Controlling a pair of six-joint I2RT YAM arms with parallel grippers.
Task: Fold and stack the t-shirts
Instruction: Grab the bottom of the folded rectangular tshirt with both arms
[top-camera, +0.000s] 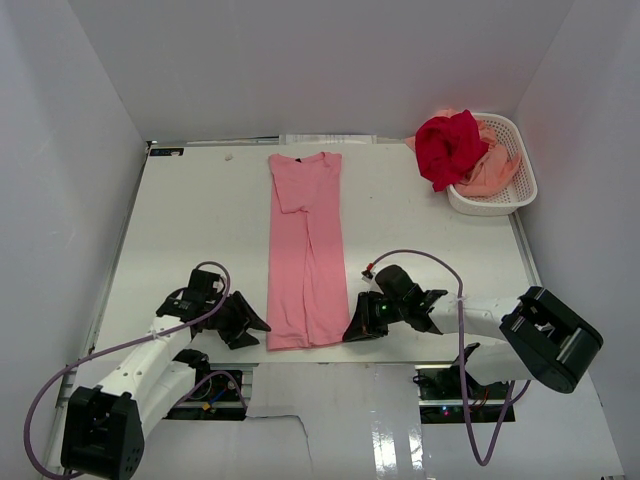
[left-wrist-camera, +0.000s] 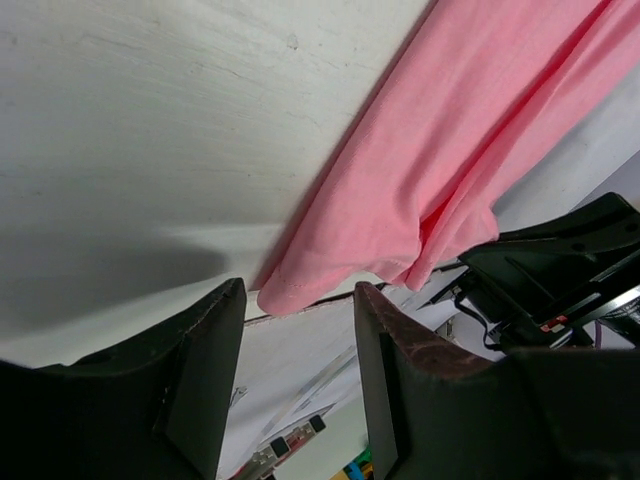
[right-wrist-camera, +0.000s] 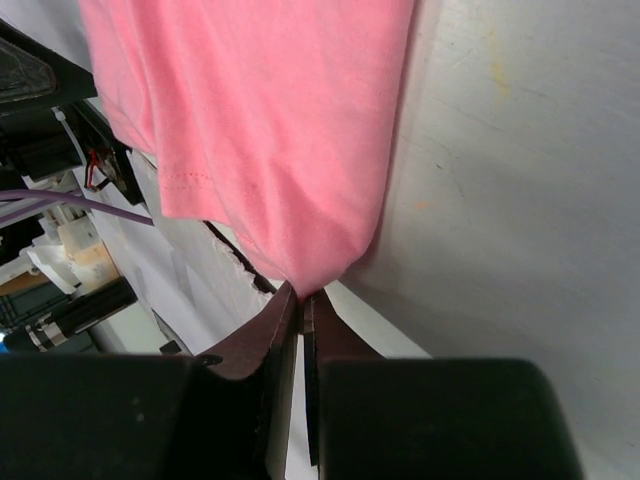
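Observation:
The pink t-shirt (top-camera: 306, 250) lies on the table as a long narrow strip, folded lengthwise, collar at the far end. My right gripper (top-camera: 356, 331) is shut on its near right hem corner, and in the right wrist view the cloth (right-wrist-camera: 270, 130) bunches into the closed fingertips (right-wrist-camera: 288, 302). My left gripper (top-camera: 258, 330) is open just left of the near left hem corner; in the left wrist view that corner (left-wrist-camera: 285, 290) lies between and just beyond the fingers (left-wrist-camera: 215, 340). The deep red t-shirt (top-camera: 447, 146) and the peach-salmon t-shirt (top-camera: 493, 172) lie crumpled in the basket.
A white lattice basket (top-camera: 522, 190) stands at the far right of the table. The table's near edge (top-camera: 300, 357) runs just under the shirt's hem, with cables and the arm bases below it. White walls enclose the table on three sides.

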